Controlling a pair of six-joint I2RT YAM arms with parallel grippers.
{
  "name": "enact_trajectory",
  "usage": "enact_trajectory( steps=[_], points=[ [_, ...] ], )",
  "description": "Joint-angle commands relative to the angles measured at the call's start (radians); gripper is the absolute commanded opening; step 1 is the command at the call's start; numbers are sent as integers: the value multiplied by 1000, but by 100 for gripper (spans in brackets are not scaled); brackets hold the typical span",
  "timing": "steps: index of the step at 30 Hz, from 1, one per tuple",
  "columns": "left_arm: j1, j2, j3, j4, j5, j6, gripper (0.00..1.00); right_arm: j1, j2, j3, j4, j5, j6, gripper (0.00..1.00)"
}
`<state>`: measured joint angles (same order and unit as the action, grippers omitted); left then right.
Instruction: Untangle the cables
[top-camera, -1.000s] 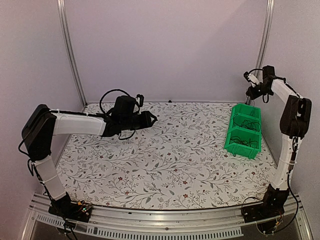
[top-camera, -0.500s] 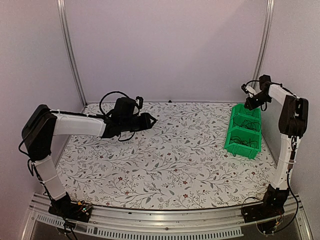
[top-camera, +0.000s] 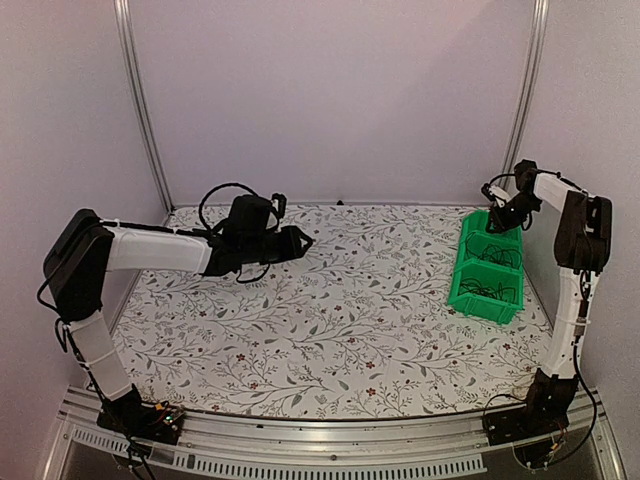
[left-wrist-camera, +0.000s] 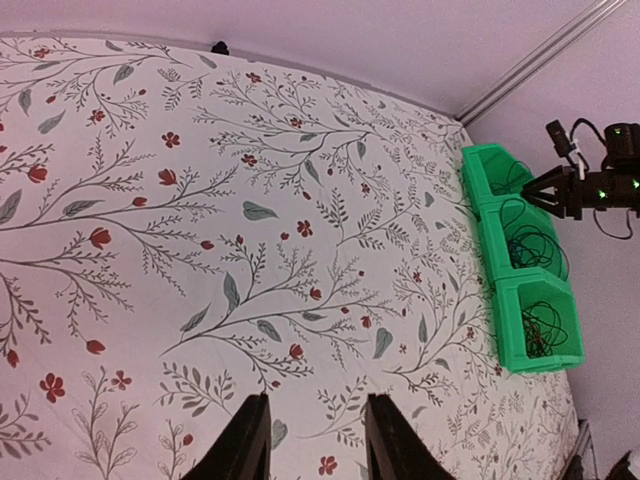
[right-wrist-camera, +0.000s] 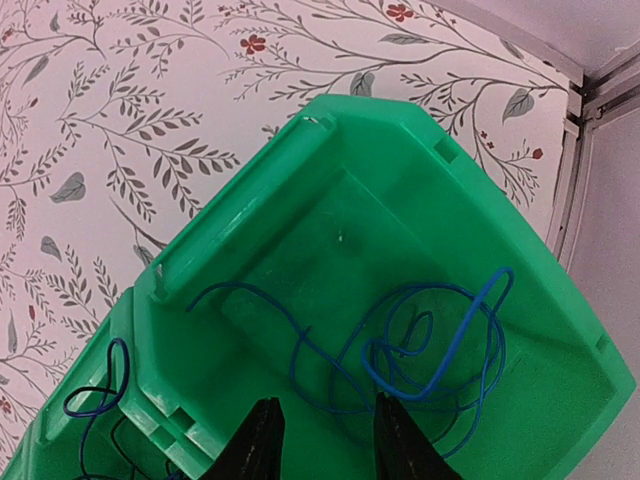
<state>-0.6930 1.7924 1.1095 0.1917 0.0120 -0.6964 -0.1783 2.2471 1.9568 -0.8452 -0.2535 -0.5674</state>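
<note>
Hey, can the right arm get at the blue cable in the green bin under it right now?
Probably yes. The right gripper hangs open just above the green bin, and the blue cable lies uncovered on its floor with nothing between them.

Two robot arms: the left arm (top-camera: 150, 248) and the right arm (top-camera: 580, 230). Two grippers, the left gripper (left-wrist-camera: 315, 400) and the right gripper (right-wrist-camera: 327, 400), with two fingers apiece, four in all. One table (top-camera: 330, 330), under one floral cloth.

Green bins: the left wrist view shows three in a row, the far bin (left-wrist-camera: 475, 175), the middle bin (left-wrist-camera: 495, 250) and the near bin (left-wrist-camera: 510, 320). From overhead three stand out too, so three is certain.

Blue cables: one blue coil (right-wrist-camera: 497, 300) and one smaller blue loop (right-wrist-camera: 127, 365). The dark cables (left-wrist-camera: 540, 330) are too tangled to count.
</note>
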Motion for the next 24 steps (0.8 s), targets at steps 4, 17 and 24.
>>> enact_trajectory(
  steps=[4,17,24],
  points=[
    [18,-44,2,-69,-47,76,37,-1,-162,-24,-93,24,-7,43],
    [103,-120,158,-227,-136,386,39,0,-549,-201,127,-354,57,60],
    [103,-156,300,-303,-208,514,42,13,-732,-340,409,-300,290,76]
  ],
)
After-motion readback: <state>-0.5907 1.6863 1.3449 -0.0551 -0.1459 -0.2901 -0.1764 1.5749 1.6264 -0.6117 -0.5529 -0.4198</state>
